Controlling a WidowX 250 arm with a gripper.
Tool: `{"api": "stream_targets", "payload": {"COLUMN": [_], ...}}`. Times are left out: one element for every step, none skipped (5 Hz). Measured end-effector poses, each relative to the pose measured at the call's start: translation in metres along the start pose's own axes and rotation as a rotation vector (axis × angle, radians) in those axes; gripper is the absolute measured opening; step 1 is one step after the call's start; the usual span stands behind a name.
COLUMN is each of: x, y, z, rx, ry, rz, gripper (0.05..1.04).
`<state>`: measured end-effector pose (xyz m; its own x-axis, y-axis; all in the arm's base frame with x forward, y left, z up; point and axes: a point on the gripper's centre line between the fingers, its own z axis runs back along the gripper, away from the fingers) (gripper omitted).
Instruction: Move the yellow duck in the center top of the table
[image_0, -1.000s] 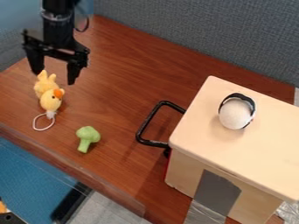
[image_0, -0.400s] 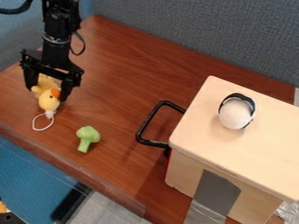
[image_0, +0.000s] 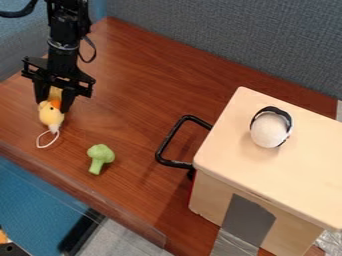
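Observation:
My black gripper (image_0: 53, 105) is low over the left part of the brown table (image_0: 133, 95), its fingers closed in on both sides of the yellow duck (image_0: 51, 116). The duck's orange beak lies by the right finger, and its upper body is partly hidden between the fingers. A white string loop trails from the duck's lower end onto the wood.
A green toy broccoli (image_0: 100, 158) lies to the duck's lower right. The light wooden box (image_0: 267, 170) fills the right side, a black handle (image_0: 175, 140) jutting left and a white ball (image_0: 270, 130) on top. A grey partition (image_0: 234, 40) borders the back.
The gripper has come down around the duck, and its fingers have closed from wide apart onto it. The duck has shifted and turned slightly to the left.

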<state>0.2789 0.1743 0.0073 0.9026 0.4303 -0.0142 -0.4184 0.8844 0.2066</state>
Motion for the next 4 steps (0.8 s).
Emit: {"api": "stream_targets", "payload": {"x": [0.012, 0.032, 0.048, 0.058], "y": [-0.013, -0.05, -0.102, -0.149], "z": [0.012, 0.038, 0.068, 0.069], "rx": [-0.057, -0.081, -0.134, -0.163], "ry": [-0.025, -0.091, -0.169, -0.17], "rz": [0.013, -0.044, -0.126, -0.198], "gripper": [0.356, 0.236, 0.116, 0.049]}}
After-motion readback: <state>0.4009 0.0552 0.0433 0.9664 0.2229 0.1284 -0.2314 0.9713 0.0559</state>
